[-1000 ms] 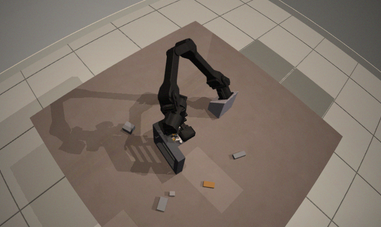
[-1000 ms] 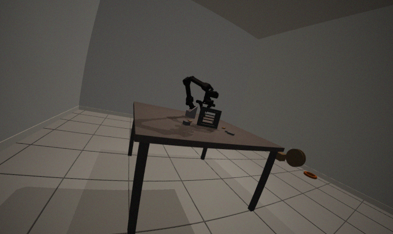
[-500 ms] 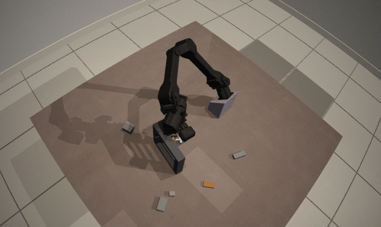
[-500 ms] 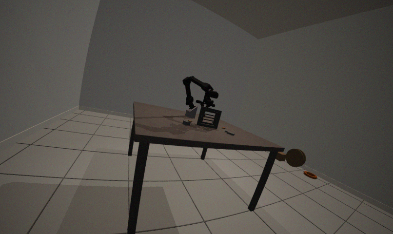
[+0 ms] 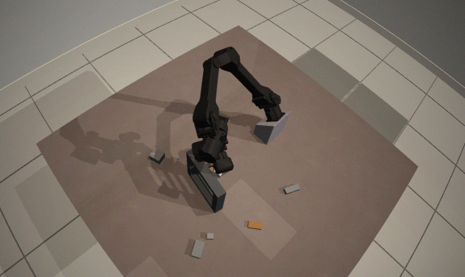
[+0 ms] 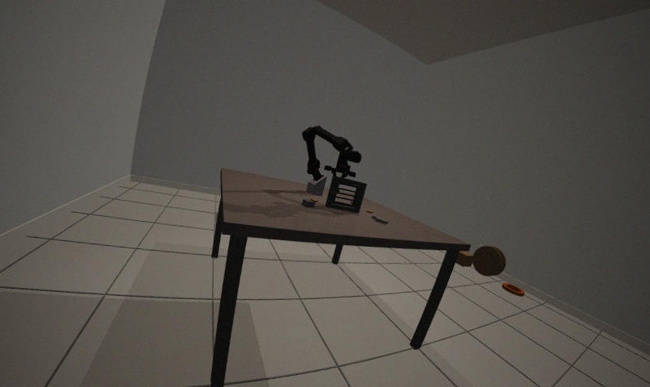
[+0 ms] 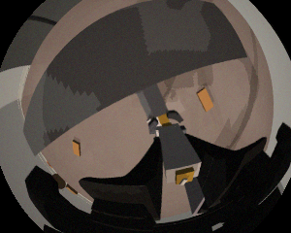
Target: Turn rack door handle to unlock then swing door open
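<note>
The dark grey rack (image 5: pixel 220 196) (image 6: pixel 360 196) (image 7: pixel 112 63) stands upright on the table (image 5: pixel 331 164) (image 6: pixel 280 220). Its barred door appears flush in the frame, with no swing gap visible. The handle (image 7: pixel 179 148), dark grey with yellow and white parts, is on the rack's arm-facing side; in the top view only small yellow and white bits show beside the wrist. My gripper (image 7: pixel 172 140) is shut on the handle, its black fingers on either side of it in the wrist view. The fingertips are hidden in the top and exterior views. How far the handle is turned is unclear.
A grey wedge (image 5: pixel 276 129) (image 6: pixel 314 186) carries the arm's base behind the rack. A grey block (image 5: pixel 157 156) lies beside the rack. An orange block (image 5: pixel 254 225) and small grey blocks (image 5: pixel 292 188) (image 5: pixel 198 249) (image 5: pixel 210 236) lie on its other sides.
</note>
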